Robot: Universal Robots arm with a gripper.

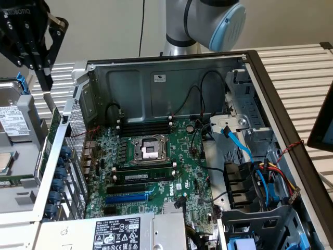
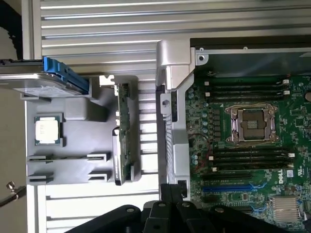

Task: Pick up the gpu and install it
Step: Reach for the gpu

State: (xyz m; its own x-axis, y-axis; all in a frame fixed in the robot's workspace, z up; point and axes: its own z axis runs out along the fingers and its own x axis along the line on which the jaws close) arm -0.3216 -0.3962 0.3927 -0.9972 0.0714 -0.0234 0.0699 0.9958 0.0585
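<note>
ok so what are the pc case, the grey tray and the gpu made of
PC case: apparently bare sheet steel, dull grey, with stamped ribs and folded edges. Grey tray: probably plastic, matte, with thick moulded-looking walls and slots. GPU, standing edge-on in the tray: green circuit-board laminate; the silver strip along its end looks like metal, though I can't be sure.

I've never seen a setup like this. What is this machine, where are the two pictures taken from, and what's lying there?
The grey arm is a robot arm; the black claw on its end is the gripper, shut and seemingly empty. One picture comes from a camera off the arm, the other from a camera on the arm's wrist. There is an open computer case with its green motherboard. Next to it, a grey tray holds a hard drive, a processor chip and the gpu, standing on edge.
</note>
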